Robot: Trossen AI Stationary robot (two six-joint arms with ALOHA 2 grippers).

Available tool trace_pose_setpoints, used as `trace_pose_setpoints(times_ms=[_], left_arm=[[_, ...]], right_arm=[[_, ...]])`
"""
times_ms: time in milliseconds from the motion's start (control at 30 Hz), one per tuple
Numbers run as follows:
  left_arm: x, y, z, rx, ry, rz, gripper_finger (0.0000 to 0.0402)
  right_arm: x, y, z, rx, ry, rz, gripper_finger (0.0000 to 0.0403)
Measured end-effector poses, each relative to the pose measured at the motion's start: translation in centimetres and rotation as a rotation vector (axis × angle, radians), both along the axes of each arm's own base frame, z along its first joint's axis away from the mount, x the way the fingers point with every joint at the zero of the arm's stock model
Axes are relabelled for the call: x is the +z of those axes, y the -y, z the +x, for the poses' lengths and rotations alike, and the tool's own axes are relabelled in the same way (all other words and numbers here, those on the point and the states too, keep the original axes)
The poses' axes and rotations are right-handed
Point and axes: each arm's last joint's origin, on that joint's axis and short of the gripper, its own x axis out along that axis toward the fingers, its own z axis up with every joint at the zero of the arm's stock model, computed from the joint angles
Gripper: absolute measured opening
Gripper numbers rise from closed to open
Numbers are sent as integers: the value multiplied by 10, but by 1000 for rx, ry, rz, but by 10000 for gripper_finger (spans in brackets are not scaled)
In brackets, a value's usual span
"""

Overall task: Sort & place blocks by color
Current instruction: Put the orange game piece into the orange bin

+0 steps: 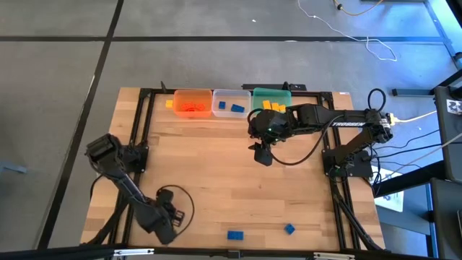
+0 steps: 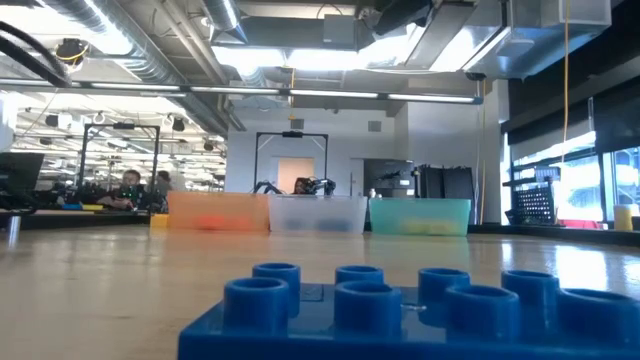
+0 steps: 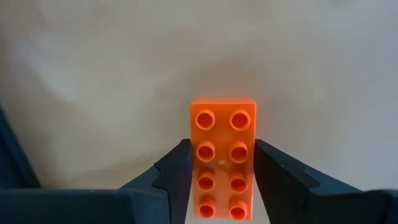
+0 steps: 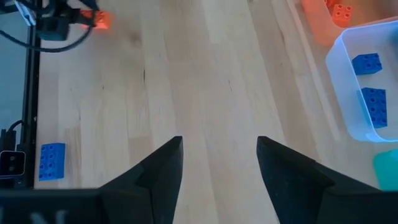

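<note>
An orange two-by-four brick [image 3: 222, 134] sits studs-up between the fingers of my left gripper [image 3: 222, 149], near the table's front left [image 1: 167, 217]. The right wrist view shows that brick [image 4: 99, 20] beside the left gripper too. Two blue bricks [image 1: 235, 235] [image 1: 289, 229] lie on the table near its front edge; one fills the low view [image 2: 400, 310]. My right gripper [image 1: 261, 153] hangs open over the table's middle right, with nothing between its fingers [image 4: 219, 155]. My left gripper pinches the orange brick by its two long sides [image 3: 194, 158], on the half nearer the wrist. The fingers [image 3: 177, 165] come from above, pointing down, and close across the brick's width. The brick lies level, studs up; I cannot tell whether it is clear of the table.
Along the far edge stand an orange tub [image 1: 192, 103] with orange bricks, a clear tub [image 1: 231, 103] with two blue bricks and a green tub [image 1: 272, 100] with yellow ones. A yellow brick [image 1: 169, 104] lies left of the orange tub. Bare wood lies between the arms.
</note>
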Motion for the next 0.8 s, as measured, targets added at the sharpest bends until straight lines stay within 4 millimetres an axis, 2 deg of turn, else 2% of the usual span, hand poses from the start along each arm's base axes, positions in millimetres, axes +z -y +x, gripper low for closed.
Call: trace_pose_setpoints(times_ms=[433,600,800], left_arm=[[-5,-28,21,-121,-64,15,151],[-8,-37,25,-186,-105,0,130],[3,-52,33,-230,-84,-10,110]], right_arm=[[0,0,0,28,-1,-21,204],[0,0,0,37,-1,-27,204],[0,0,0,39,-1,-28,204]])
